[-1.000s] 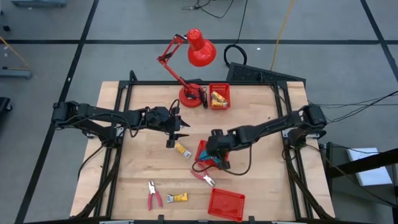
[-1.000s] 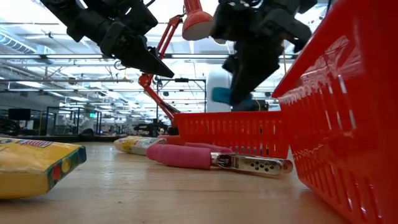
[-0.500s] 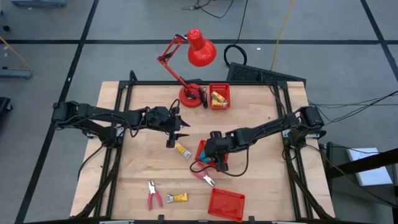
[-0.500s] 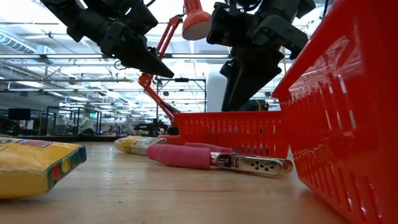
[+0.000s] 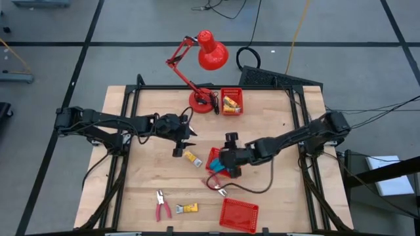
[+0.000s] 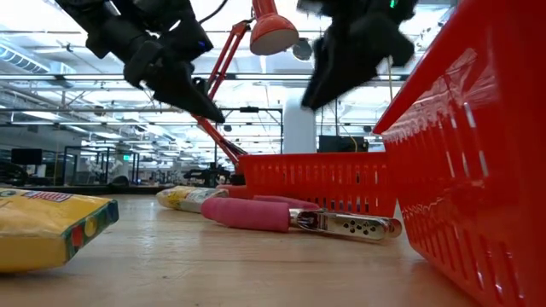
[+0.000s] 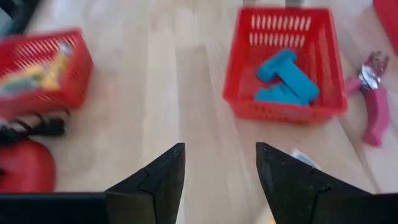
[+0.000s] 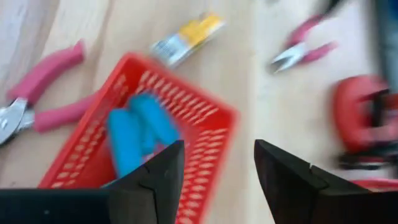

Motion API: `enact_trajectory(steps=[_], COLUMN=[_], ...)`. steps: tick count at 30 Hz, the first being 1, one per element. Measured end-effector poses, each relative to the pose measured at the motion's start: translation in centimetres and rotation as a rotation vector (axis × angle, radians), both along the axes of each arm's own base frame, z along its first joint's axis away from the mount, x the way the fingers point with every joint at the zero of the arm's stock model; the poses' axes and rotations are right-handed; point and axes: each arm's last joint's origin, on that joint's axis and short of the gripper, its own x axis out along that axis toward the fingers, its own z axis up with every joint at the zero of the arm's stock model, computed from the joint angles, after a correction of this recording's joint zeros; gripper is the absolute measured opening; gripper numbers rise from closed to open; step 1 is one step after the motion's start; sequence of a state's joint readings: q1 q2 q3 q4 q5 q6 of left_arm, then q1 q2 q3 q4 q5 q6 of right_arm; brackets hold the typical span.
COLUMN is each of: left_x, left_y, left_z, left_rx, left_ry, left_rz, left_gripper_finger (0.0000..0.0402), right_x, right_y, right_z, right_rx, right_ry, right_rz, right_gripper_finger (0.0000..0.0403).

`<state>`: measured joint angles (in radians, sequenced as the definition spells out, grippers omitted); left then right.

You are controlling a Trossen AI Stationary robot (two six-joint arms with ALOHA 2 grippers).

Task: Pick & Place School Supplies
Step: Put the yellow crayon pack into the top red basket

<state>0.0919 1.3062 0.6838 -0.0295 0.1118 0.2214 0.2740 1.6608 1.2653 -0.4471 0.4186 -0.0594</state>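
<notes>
Light-blue erasers [image 7: 286,78] [image 8: 140,134] lie in the red mesh basket [image 5: 211,156] at the table's middle. My right gripper [image 5: 226,162] [image 8: 214,180] hovers open above that basket, holding nothing. My left gripper [image 5: 186,139] [image 7: 221,180] hangs open over the bare wood left of the basket, above a yellow tube [image 5: 191,157]. Pink-handled pliers [image 5: 216,185] [image 6: 290,217] lie flat just near of the basket. Red-handled pliers [image 5: 162,206] and a second yellow tube [image 5: 187,208] lie by the near edge.
A second red basket [image 5: 231,100] with yellow pieces stands at the far middle beside the red desk lamp's base [image 5: 202,103]. A third red basket [image 5: 237,215] sits at the near edge. A dark cable [image 5: 252,187] hangs in a loop from my right arm above the table.
My right gripper has opened and let go of a light-blue eraser, which has dropped into the middle basket. It has then risen above the basket. My left gripper has barely moved, still open.
</notes>
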Motion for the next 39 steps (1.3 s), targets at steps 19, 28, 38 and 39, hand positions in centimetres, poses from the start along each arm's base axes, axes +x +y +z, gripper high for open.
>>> enact_trajectory(steps=[19,28,38,39], left_x=[-0.9,0.4,2.2,2.2], left_y=[-5.5,-5.4,-5.6,-5.6], left_z=[-1.5,-4.3,-7.0,-7.2], left_rx=[-0.017,0.007,0.036,0.042], left_ry=[0.168,0.292,0.421,0.434], left_rz=[-0.099,-0.076,-0.076,-0.078], left_gripper_finger=[0.0201,0.0236,0.0241,0.0241], right_x=[-10.3,-11.1,-11.2,-11.2], right_y=[-0.5,-0.8,-0.7,-0.7], right_z=[5.3,2.4,2.4,2.4], right_rx=[-0.018,-0.004,-0.003,-0.004], right_ry=[-0.356,-0.296,-0.298,-0.296], right_rz=[-0.055,-0.086,-0.073,-0.073], right_gripper_finger=[0.0208,0.0215,0.0213,0.0213])
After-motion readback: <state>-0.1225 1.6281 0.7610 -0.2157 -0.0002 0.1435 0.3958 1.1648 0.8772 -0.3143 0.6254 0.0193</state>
